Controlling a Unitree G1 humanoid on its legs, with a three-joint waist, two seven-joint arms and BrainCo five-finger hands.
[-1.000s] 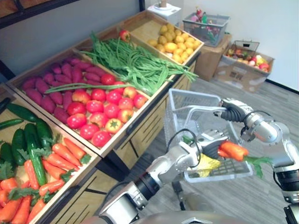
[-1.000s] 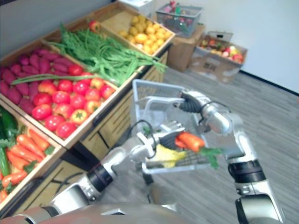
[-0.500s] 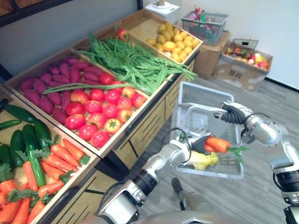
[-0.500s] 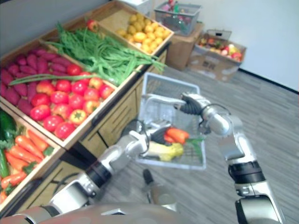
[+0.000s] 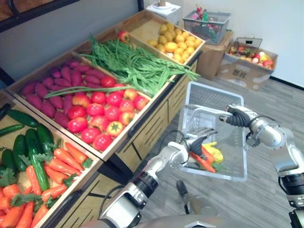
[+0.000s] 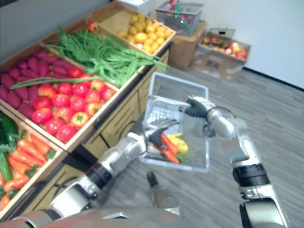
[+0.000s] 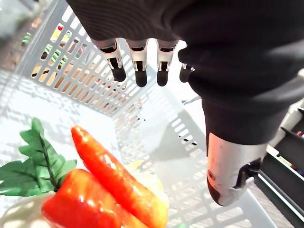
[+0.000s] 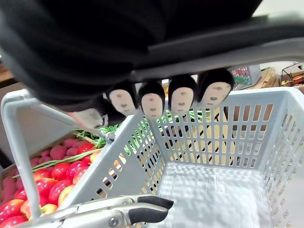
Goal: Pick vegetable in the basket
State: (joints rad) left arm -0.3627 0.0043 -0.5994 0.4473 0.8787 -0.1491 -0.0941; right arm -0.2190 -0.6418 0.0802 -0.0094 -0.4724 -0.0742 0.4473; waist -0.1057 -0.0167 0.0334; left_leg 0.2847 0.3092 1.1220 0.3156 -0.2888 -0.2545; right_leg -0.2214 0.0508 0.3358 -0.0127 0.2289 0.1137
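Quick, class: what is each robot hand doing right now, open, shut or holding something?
Left hand: open, empty, over the carrots.
Right hand: shut on the basket handle.

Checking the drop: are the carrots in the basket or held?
In the basket: carrots lie inside, left hand open above them.

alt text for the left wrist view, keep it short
The robot's left hand, fingers straight and empty, hovers over a grey slotted basket. Orange carrots with green leaves lie inside the basket.
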